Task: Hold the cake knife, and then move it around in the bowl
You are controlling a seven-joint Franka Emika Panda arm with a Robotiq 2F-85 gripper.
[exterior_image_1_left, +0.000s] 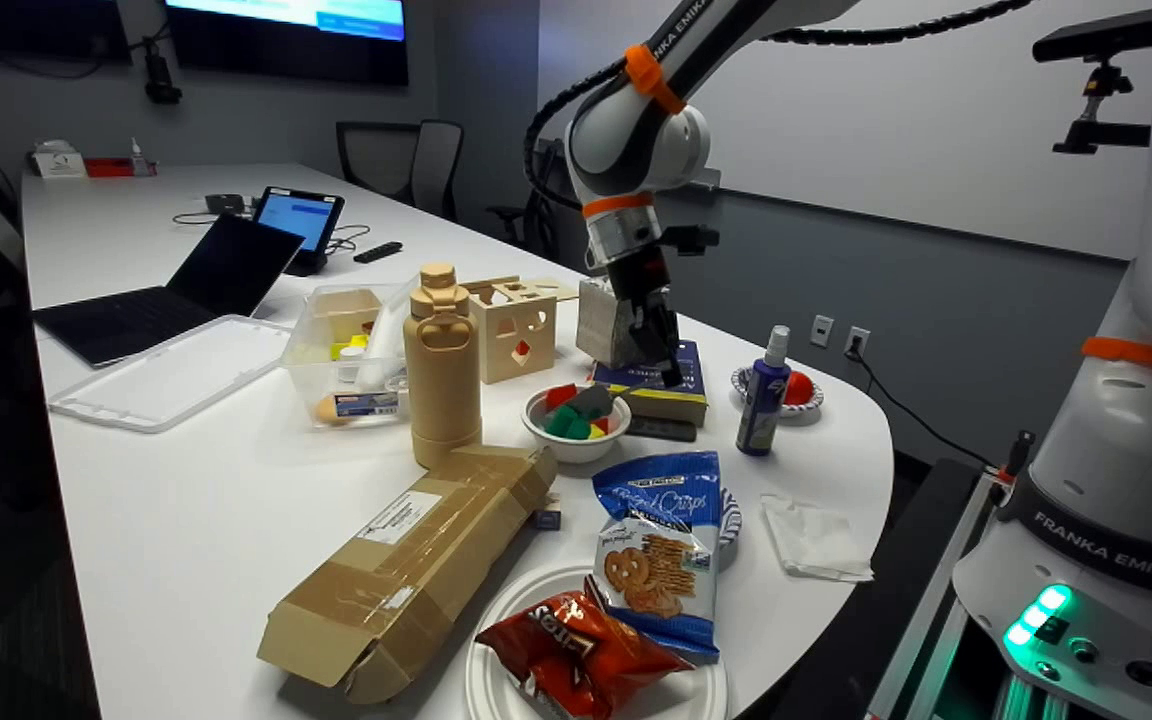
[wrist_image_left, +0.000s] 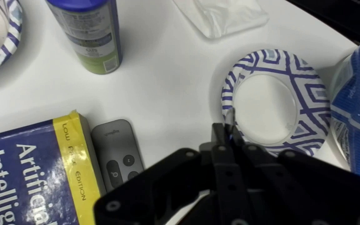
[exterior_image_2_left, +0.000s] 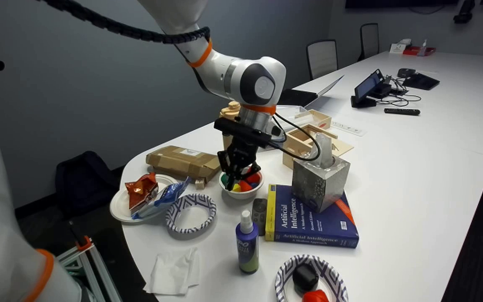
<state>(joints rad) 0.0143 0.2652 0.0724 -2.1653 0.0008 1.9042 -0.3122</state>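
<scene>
The bowl (exterior_image_1_left: pixel 576 452) is small and white in both exterior views, with red, green, yellow and dark pieces inside. It also shows in an exterior view (exterior_image_2_left: pixel 241 194), partly covered by the gripper. In the wrist view it is mostly hidden behind the gripper. My gripper (wrist_image_left: pixel 227 131) points down, its fingers nearly together on a thin grey-white strip, which looks like the cake knife (wrist_image_left: pixel 230 117). Only a short end shows past the fingertips. In an exterior view the gripper (exterior_image_1_left: pixel 673 376) is above and beside the bowl, over the book. It also shows in an exterior view (exterior_image_2_left: pixel 230 184).
A blue book (exterior_image_2_left: pixel 312 224) bears a silver tissue box (exterior_image_2_left: pixel 320 184). A dark remote (exterior_image_2_left: pixel 260 212) and a spray bottle (exterior_image_2_left: pixel 247 247) stand near it. A patterned plate (exterior_image_2_left: pixel 191 213), snack bags (exterior_image_1_left: pixel 651 560), a cardboard box (exterior_image_1_left: pixel 416 570) and a tan bottle (exterior_image_1_left: pixel 444 390) surround the bowl.
</scene>
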